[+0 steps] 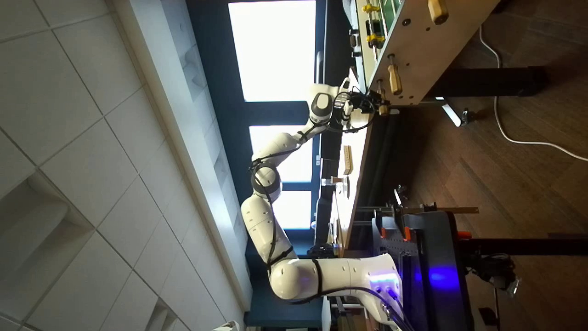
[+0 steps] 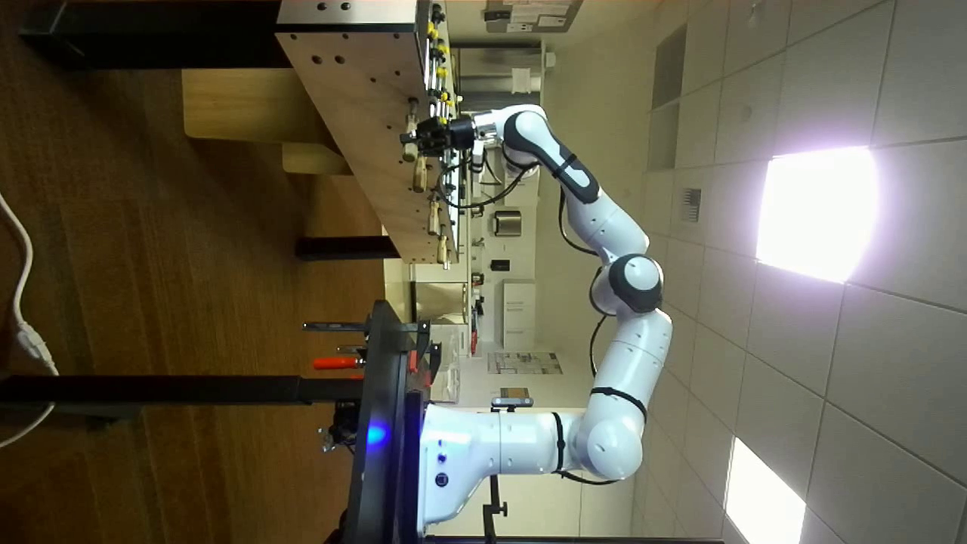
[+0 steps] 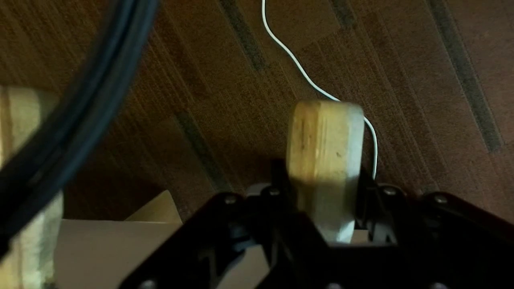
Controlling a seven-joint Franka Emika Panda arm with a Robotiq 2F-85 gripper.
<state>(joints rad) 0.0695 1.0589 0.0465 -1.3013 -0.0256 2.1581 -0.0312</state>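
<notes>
Nearby, blk cables (image 3: 86, 112) part-hiding 2nd hdl (image 3: 34, 241), white cord (image 3: 313, 83) beyond gripped hdl (image 3: 324, 156).

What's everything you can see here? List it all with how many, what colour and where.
Foosball table: one, wood-sided, upper right of an exterior view.
Wooden handles: four in an exterior view, tan, along the table's side.
Yellow pieces: several, yellow, on the table.
Floor: one, brown, under the table.
White cable: at least one, white, on the floor.
Stand: one, black, lower right of an exterior view.
Clamps: at least two, black with orange-red parts, at the stand's edge.
Bright panes: three, white, middle of an exterior view.
Ceiling lights: two, white, right side of an exterior view.
Arm: one, white with dark joints, on the stand.
Arm cables: several, black, along the arm.
Gripper: one, black, closed on one handle.
</notes>
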